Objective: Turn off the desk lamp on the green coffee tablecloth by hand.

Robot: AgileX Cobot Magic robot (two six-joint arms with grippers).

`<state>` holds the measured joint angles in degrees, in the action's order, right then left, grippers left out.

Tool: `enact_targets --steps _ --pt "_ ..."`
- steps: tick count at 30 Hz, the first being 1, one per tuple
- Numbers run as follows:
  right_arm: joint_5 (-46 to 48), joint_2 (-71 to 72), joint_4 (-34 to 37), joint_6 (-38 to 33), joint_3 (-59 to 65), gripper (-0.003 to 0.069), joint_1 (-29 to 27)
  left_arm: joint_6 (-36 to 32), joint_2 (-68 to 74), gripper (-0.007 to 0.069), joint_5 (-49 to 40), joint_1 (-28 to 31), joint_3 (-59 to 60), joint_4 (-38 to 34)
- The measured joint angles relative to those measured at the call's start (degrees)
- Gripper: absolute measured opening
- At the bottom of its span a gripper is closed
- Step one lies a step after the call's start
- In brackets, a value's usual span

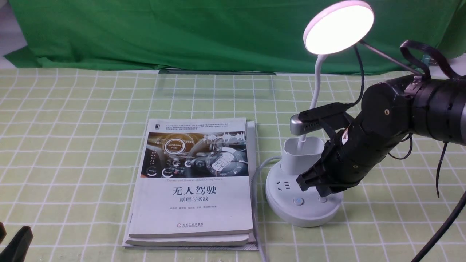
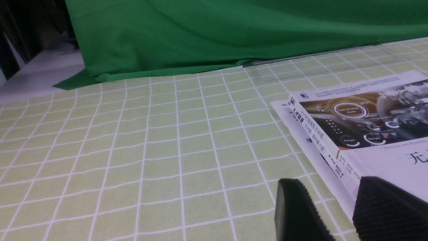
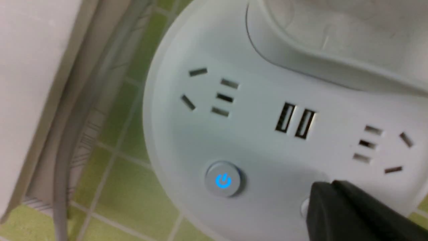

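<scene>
The desk lamp stands at the right on the green coffee tablecloth point(image 1: 72, 145), its round disc head point(image 1: 338, 27) glowing. A thin neck rises from the cup-shaped holder point(image 1: 300, 154) on the round white base point(image 1: 302, 214). My right gripper point(image 1: 320, 190) is shut, and its tips point(image 3: 329, 189) rest over the small white button point(image 3: 304, 208) on the base. Beside it the power button point(image 3: 223, 180) shows a blue light. My left gripper point(image 2: 334, 204) stands open well above the cloth near the front left, with nothing between its fingers.
A stack of books point(image 1: 193, 182) lies left of the lamp base, its corner well to the right of my left gripper's fingers point(image 2: 384, 207). The lamp's grey cable point(image 1: 256, 182) runs between books and base toward the front edge. A dark green backdrop point(image 1: 182, 32) hangs behind.
</scene>
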<state>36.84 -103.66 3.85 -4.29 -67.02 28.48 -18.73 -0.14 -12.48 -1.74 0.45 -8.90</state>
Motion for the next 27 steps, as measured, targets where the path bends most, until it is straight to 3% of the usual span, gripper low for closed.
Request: enact_targets --steps 14,27 --pt "2.1 3.6 0.0 0.1 0.5 0.0043 0.0 0.0 0.0 0.0242 0.0 0.0 0.0 0.0" --pt "5.6 34.4 0.0 1.1 16.0 0.0046 0.0 0.0 0.0 0.0242 0.0 0.0 0.0 0.0"
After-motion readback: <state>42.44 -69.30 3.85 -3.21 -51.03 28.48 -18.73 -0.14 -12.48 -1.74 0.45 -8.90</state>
